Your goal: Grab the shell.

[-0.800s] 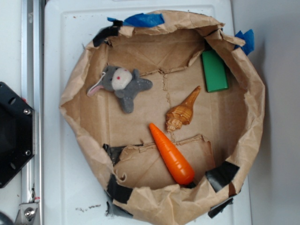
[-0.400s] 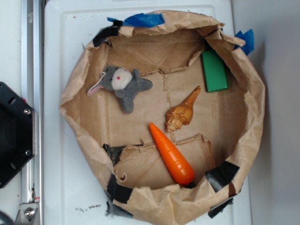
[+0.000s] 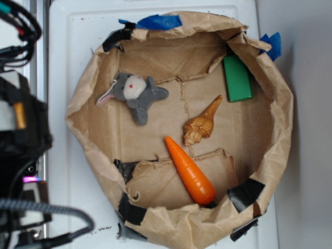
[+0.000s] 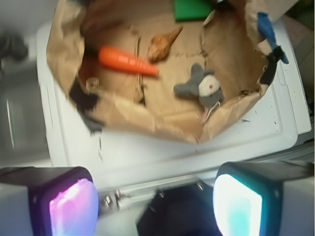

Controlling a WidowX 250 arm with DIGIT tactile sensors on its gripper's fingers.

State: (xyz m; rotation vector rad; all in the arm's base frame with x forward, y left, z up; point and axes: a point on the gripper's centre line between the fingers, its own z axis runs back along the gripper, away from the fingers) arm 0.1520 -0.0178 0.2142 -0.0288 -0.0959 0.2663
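- Entering the exterior view at the left edge: the robot arm (image 3: 21, 129), dark and blurred, with cables looping across the lower left; a moment ago that side showed only the black base plate and the rail, so the arm has just swung in
- Contents of the paper-bag nest (image 3: 83, 98) unchanged from the earlier pictures, nothing nudged
- The shell (image 3: 201, 124) lies on the brown paper floor near the middle-right, pointed tip aimed up toward the green block (image 3: 237, 78), bulbous end just beside the tip of the carrot (image 3: 190, 171); cannot tell whether the two touch
- Plush rabbit (image 3: 132, 92) sits well apart, on the left side of the nest
- Wrist view: the pincer (image 4: 155, 196) hangs over the white worktop (image 4: 162, 152) outside the nest's rim, its fingers (image 4: 74, 206) spread wide at the frame's bottom corners, nothing between them
- From the wrist the shell (image 4: 162, 43) shows far off, next to the carrot (image 4: 127, 61)
- Judgement: this is the opening of the approach; the grab itself is not yet begun
- The pincer must clear the crumpled rim, then come down on the ribbed body without catching the carrot tip
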